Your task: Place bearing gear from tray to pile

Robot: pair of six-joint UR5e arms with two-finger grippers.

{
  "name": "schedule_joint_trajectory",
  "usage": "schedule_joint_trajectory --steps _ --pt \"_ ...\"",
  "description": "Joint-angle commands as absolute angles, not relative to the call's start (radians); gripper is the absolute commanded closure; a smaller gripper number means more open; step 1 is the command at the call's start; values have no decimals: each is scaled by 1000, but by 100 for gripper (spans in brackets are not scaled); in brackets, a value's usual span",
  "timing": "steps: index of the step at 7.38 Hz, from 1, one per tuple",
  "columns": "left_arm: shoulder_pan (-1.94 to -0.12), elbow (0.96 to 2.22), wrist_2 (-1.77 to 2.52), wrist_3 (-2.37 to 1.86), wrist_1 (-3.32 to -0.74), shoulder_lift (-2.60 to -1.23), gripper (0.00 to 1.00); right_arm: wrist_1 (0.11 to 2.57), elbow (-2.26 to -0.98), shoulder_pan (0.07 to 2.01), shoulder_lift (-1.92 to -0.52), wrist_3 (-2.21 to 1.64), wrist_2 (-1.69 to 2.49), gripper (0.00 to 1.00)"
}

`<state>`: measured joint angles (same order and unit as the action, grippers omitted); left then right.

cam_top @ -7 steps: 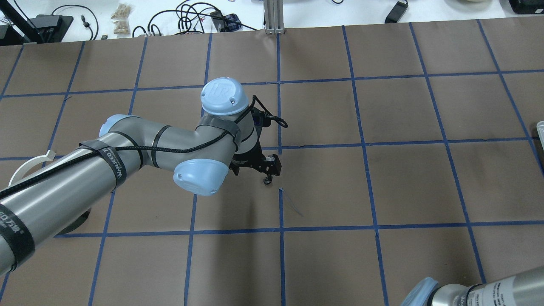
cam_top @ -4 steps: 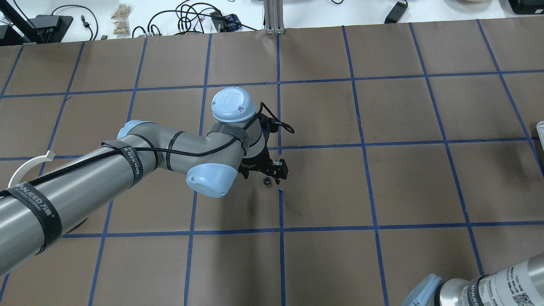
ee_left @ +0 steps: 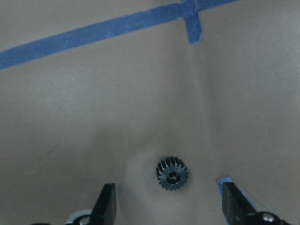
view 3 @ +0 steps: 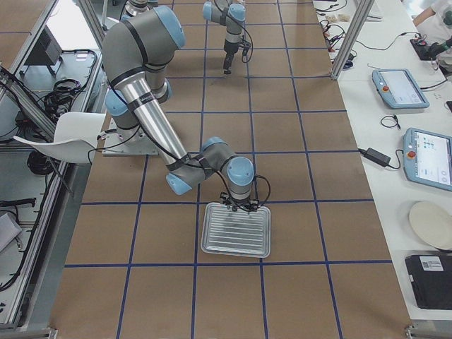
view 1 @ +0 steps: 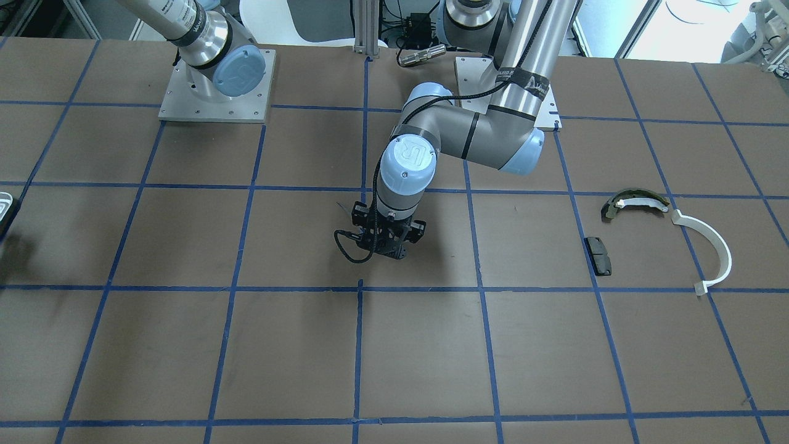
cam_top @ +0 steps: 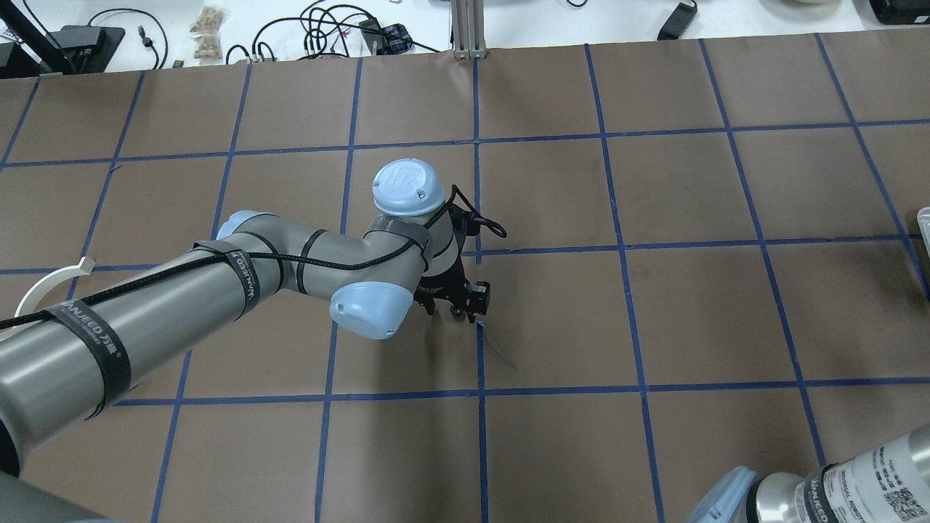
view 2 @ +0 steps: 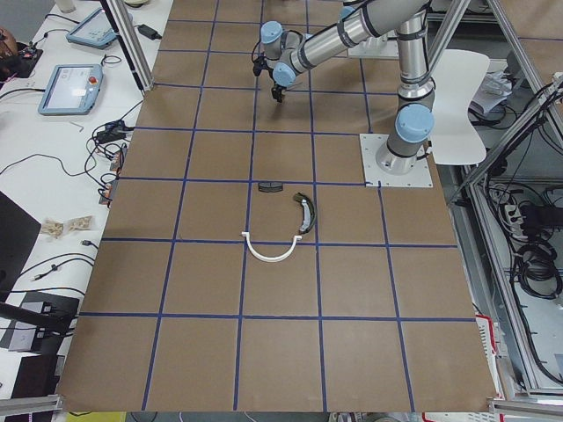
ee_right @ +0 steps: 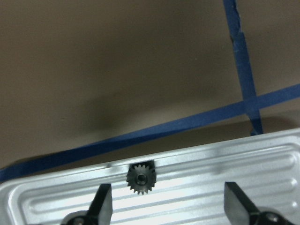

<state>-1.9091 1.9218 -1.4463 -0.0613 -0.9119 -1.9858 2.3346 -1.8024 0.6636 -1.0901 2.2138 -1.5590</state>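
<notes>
Gear [ee_left: 172, 173] sits between left claw's [ee_left: 166, 206] wide tips, barely showing overhead; right claw [ee_right: 168, 206] wide over cropped tray [ee_right: 211, 180]; cap [cam_top: 404, 178] reads UR.

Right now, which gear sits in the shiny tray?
The gear under the right hand, at the tray's edge; the other gear lies on brown paper under the left hand.

One brown paper-covered table [view 1: 185, 345], gridded in blue tape [view 1: 246, 185], is carrying:
- a silver ribbed metal tray [view 3: 236, 233], lying flat near one end
- a small black toothed gear [ee_left: 172, 173], sitting on bare paper mid-table
- an olive-and-white curved shoe [view 1: 635, 202], lying just beside a thin white half-ring arc [view 1: 726, 253]
- a small black rectangular pad [view 1: 598, 255], lying nearby
</notes>
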Motion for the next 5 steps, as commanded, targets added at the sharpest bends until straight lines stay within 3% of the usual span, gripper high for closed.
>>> schedule_joint_trajectory --steps 1,2,3,5 --pt "-1910 1919 -1447 -57 -911 -1994 46 2335 -1805 663 -1089 2229 -1563 21" --pt "-1910 1919 -1445 -57 -905 -1999 66 2335 -1810 663 -1089 2229 -1566 22" --pt "-1910 1919 -1445 -58 -896 -2000 100 2335 -1812 663 -1089 2227 -1568 26" --pt "-1910 1911 -1451 -58 -870 -2000 100 2320 -1815 663 -1095 2223 -1575 30"
